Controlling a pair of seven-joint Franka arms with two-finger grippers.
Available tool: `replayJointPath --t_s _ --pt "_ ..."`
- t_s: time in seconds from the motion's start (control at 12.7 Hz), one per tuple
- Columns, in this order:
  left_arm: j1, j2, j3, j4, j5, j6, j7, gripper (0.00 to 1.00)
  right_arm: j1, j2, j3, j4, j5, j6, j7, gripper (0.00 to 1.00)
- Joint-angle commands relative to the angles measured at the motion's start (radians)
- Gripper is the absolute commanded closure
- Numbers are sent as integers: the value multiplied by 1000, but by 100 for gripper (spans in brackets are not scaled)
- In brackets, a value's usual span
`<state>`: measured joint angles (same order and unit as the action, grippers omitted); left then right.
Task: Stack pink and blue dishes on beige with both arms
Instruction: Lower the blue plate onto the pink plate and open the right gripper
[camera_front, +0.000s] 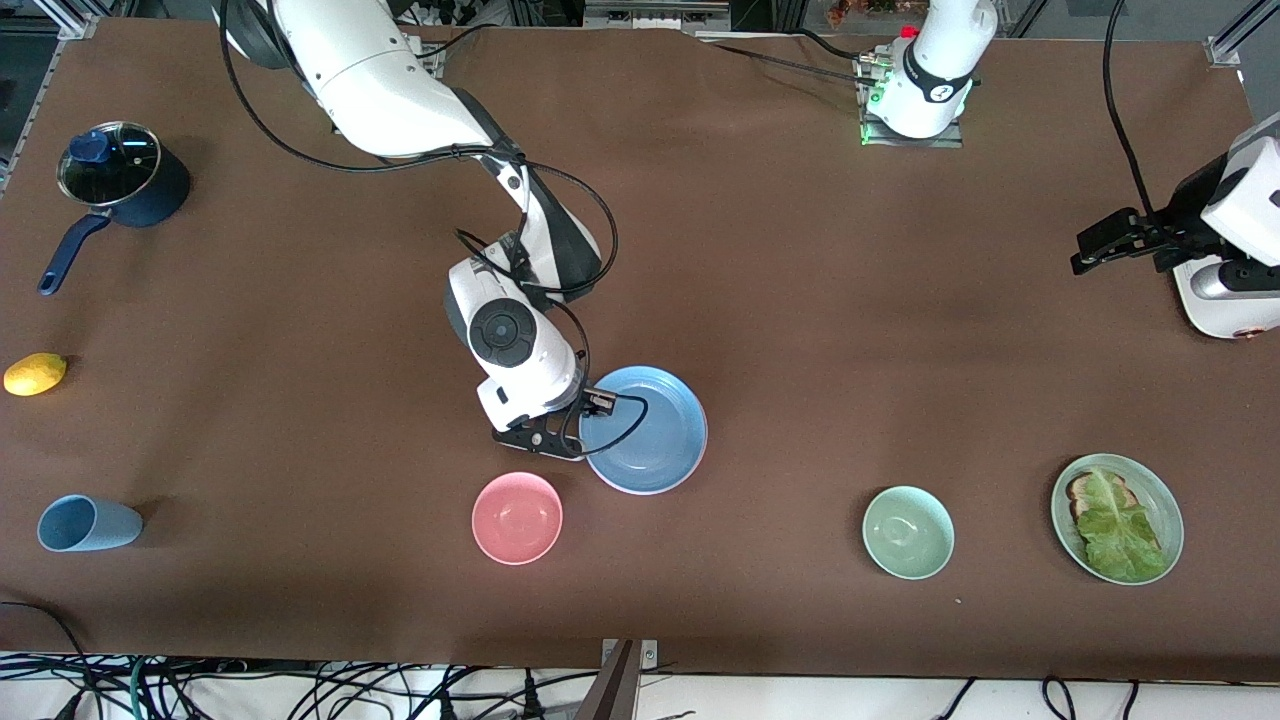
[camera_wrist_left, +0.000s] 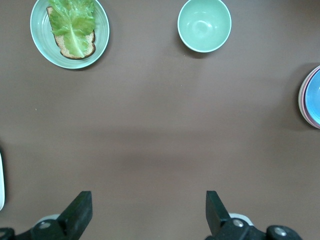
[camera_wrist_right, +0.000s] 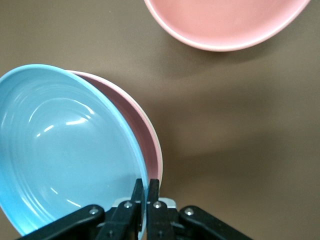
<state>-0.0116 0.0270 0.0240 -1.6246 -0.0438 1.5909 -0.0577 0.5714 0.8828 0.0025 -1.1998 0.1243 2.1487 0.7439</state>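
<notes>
The right gripper (camera_wrist_right: 146, 200) had its jaws pinched on the rim of the blue plate (camera_front: 645, 430), which was tilted upon the pink plate (camera_wrist_right: 142, 127); a paler edge beneath was possibly the beige plate. The pink bowl (camera_front: 517, 517) lay just beside these jaws, nearer the front camera. The left gripper (camera_wrist_left: 149, 212) waited with jaws spread above bare table (camera_wrist_left: 150, 125).
</notes>
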Motion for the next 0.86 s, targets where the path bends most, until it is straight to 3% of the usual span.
replayJointPath --t_s 0.0,0.79 --pt "5 31 4 37 24 -19 12 0 7 7 -4 9 24 13 6 100" --pt "5 47 2 74 24 -20 10 0 7 7 4 -7 64 34 6 100"
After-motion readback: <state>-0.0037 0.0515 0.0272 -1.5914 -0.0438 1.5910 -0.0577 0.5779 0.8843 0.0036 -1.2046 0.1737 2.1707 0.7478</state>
